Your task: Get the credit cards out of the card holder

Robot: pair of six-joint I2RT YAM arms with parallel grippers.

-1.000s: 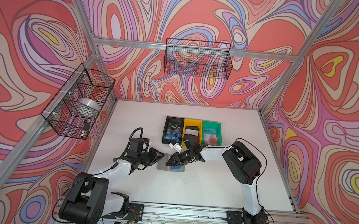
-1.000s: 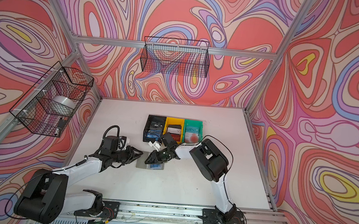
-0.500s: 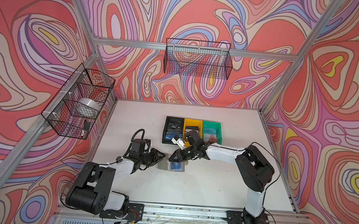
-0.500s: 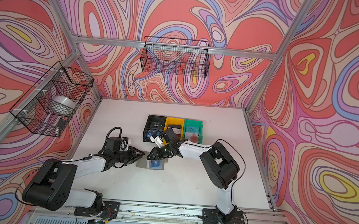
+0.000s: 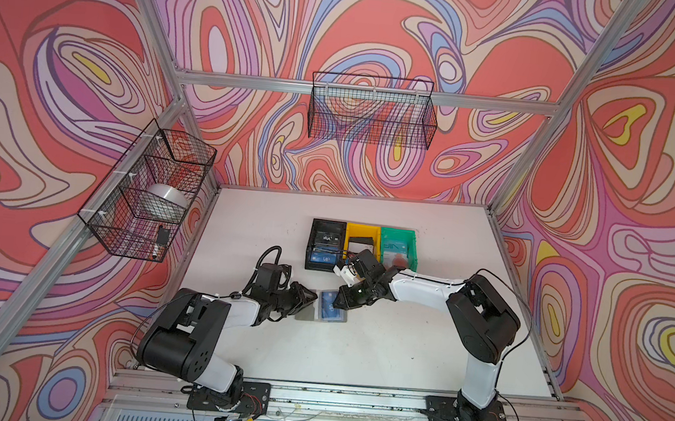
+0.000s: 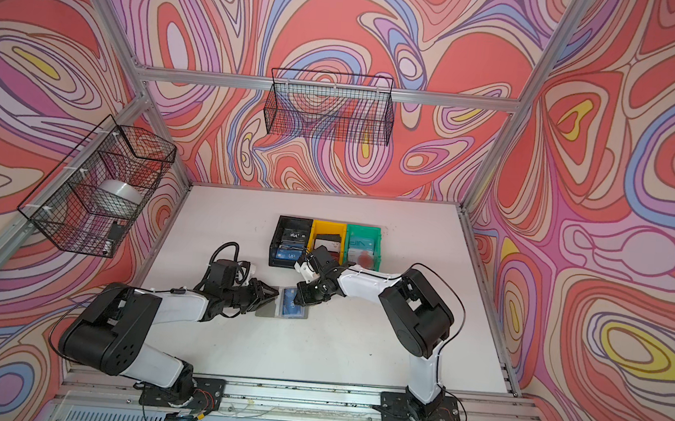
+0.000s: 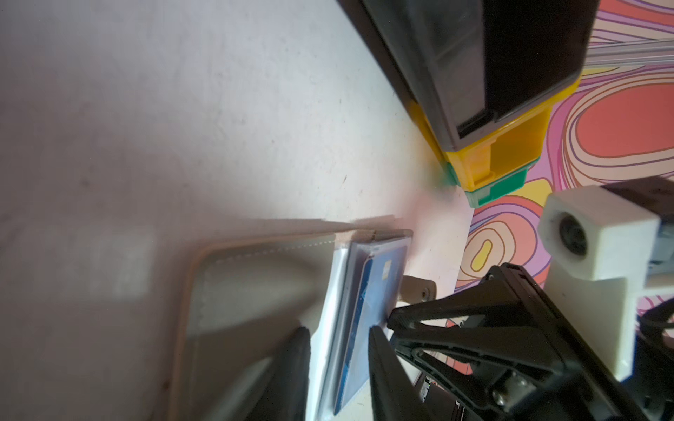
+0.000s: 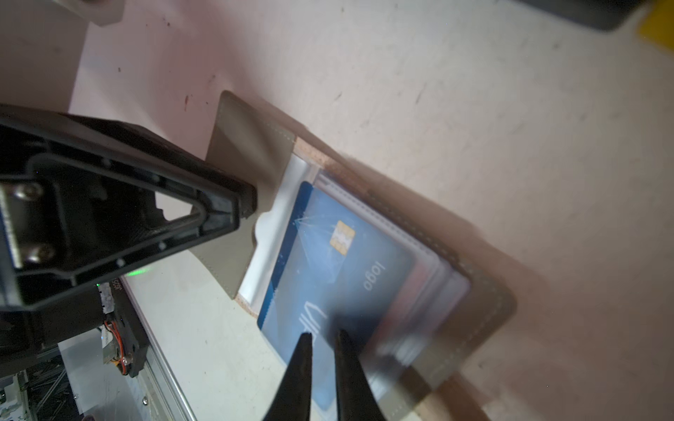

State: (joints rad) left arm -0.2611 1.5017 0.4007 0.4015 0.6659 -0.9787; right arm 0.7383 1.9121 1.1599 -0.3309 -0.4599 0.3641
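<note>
Lately the biggest shift is in the right arm (image 5: pixel 481 315): over the last second its elbow has swung out toward the right side of the bench (image 5: pixel 398 350), while its wrist has stayed low over the card holder (image 5: pixel 305 313). The left arm (image 5: pixel 209 317) has folded a little at the elbow, and its tip has come down a little. Behind them the black bin (image 5: pixel 310 242), yellow bin (image 5: pixel 363 229) and green bin (image 5: pixel 414 251) sit side by side as before; cards lie in the black and green ones, so I judge part of the job done.

The card holder lies open on the bench between the two arms, its grey cover toward the left arm and its clear sleeve pages (image 8: pixel 277 204) toward the right. The blue card (image 8: pixel 346 262) marked VIP lies uppermost on those pages; I cannot tell whether it is inside the top sleeve or partly drawn out. A reddish layer (image 8: pixel 423 284) shows beneath it.

The left jaws stand apart as they did a second ago, their tips at the grey cover with nothing visibly pinched; I read that as bracing the holder. The right jaws are the real change: they have drawn in until only a slim gap remains, with their tips at the face of the blue card; I cannot tell whether they grip it or merely press on it.

So I judge a pull on that card is at hand; it is not out yet, and the holder may drag if the brace slips.
</note>
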